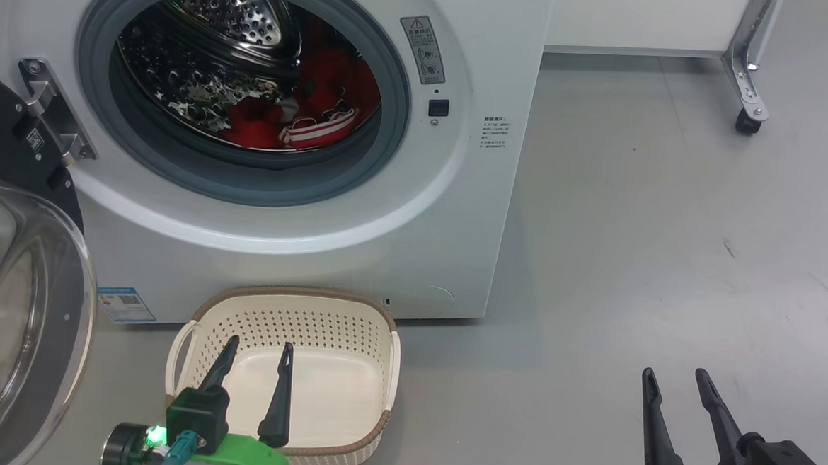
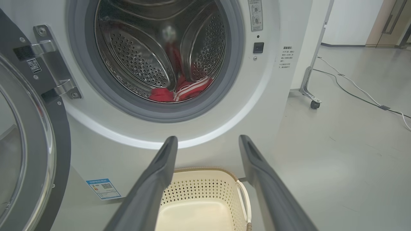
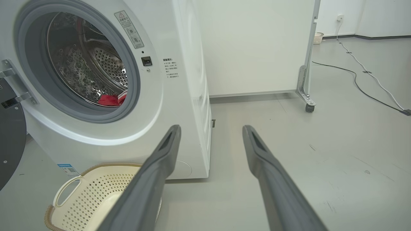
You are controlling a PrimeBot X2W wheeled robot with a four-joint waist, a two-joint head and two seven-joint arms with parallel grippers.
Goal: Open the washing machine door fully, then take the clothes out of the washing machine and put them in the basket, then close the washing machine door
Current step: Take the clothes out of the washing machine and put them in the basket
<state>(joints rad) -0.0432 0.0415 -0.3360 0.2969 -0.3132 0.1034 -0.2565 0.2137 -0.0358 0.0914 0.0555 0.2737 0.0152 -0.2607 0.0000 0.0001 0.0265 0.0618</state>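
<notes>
The white washing machine point(image 1: 385, 245) stands with its door point(image 1: 6, 310) swung wide open to the left, glass bowl facing me. Red clothes point(image 1: 300, 106) with white stripes lie at the bottom of the steel drum, also seen as clothes point(image 2: 183, 91) and clothes point(image 3: 110, 99) in the wrist views. The cream basket point(image 1: 374, 315) sits on the floor in front of the machine, with nothing inside. My left gripper point(image 1: 259, 348) hovers open above the basket, holding nothing. My right gripper point(image 1: 676, 377) is open over bare floor at the lower right.
A white panel on a castor leg point(image 1: 747, 101) stands behind and right of the machine. Cables point(image 3: 369, 77) run across the grey floor farther right. A small blue label point(image 1: 125, 304) sits low on the machine's front.
</notes>
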